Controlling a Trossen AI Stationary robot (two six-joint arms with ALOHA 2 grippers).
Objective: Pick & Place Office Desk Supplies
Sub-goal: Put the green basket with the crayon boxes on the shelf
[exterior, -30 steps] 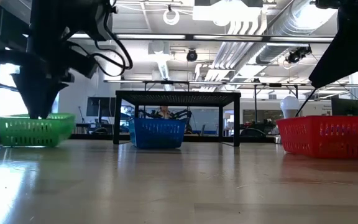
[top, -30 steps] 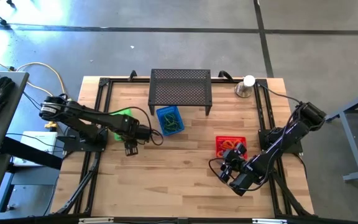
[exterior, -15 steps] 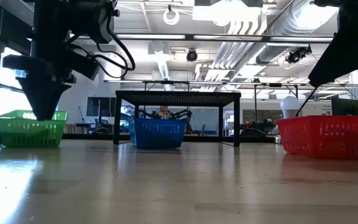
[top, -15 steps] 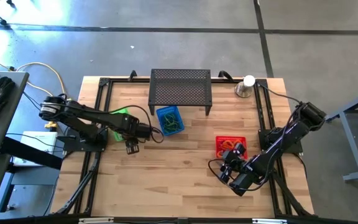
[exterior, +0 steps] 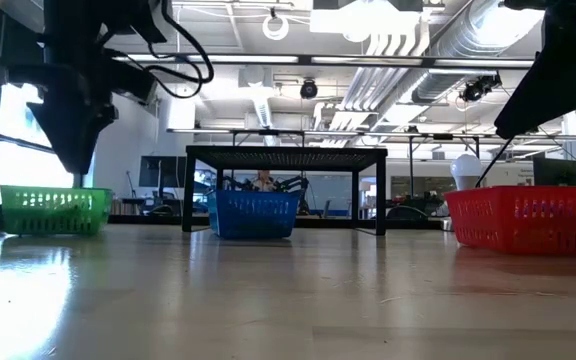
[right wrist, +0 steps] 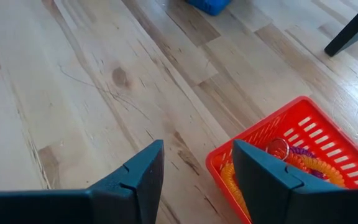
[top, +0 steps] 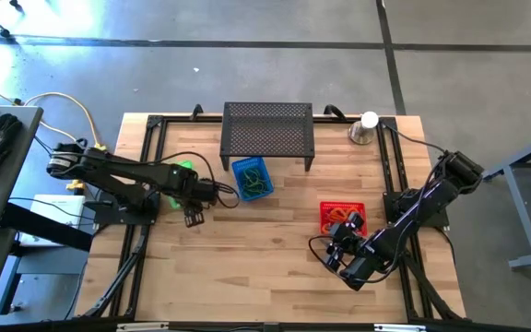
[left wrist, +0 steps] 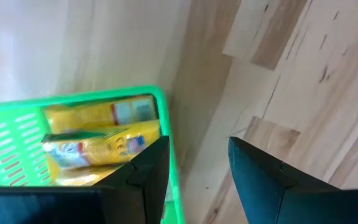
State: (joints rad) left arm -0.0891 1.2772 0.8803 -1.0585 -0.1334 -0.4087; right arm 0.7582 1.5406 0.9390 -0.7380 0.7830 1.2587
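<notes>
**Both grippers empty, baskets partly hidden**

You are looking at the left gripper hanging above the wooden table with its fingers apart and nothing between them; just beside one finger, the corner of the green basket is showing, and the rest of it is being cut off by the picture's edge. Inside it the yellow packets are lying stacked; printing is showing on their wrappers, but you cannot read any of it. From above, the left arm is covering most of that basket, so only a green sliver is peeking out.

Your right gripper is also standing apart and empty; the red basket is sitting just beside one finger, holding purple and orange loops, partly hidden behind the finger. Farther ahead of it, a corner of the blue basket is barely entering that wrist view; from above it is showing green loops, too small to count.

Beyond the blue basket, the black perforated stand is standing; the silver cup with the white ball is sitting well away, near the table's far corner.
</notes>
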